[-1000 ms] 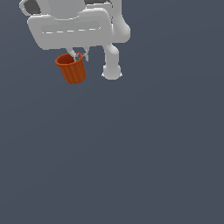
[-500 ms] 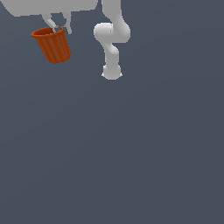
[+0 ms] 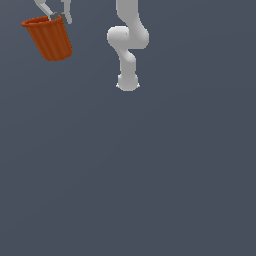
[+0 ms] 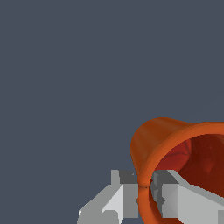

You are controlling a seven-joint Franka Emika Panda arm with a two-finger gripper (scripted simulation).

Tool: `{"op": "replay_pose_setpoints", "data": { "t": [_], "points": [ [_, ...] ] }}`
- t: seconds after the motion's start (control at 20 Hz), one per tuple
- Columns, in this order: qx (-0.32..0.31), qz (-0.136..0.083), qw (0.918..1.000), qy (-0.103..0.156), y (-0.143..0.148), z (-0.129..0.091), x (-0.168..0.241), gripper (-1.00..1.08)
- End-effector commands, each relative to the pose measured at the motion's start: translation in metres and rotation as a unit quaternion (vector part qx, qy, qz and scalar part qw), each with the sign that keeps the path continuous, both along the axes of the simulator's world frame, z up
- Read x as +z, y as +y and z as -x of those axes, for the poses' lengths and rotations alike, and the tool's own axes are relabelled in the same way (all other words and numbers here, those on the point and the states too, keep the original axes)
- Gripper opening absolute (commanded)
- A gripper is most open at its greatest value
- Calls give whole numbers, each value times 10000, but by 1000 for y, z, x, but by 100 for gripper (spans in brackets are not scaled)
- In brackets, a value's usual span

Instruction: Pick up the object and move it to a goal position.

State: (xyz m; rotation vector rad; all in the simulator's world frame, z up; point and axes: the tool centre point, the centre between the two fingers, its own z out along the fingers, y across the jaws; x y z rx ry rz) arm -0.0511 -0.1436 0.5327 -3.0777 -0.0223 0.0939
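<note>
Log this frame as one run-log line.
phase: carry | gripper: shut on cup's rim, one finger inside, one outside | orange-red cup: lifted, tilted, at exterior view's upper left | goal: not visible

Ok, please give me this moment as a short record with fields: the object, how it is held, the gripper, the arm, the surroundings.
object: orange-red ribbed cup, tapered, with a rim
held by: gripper, fingers pinching the rim wall, one inside and one outside (wrist view)
tilt: slightly tilted
gripper state: shut on the cup
arm: white arm, base at the exterior view's right of the cup
surroundings: plain dark grey
</note>
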Motion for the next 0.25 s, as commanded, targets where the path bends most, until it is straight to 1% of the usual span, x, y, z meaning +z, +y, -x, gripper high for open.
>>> {"op": "replay_pose_setpoints", "data": {
  "t": [0.0,0.2],
  "points": [
    [2,2,10000,-7,-1,0,4,-100],
    [2,2,10000,-7,-1,-1,4,-100]
  ]
}}
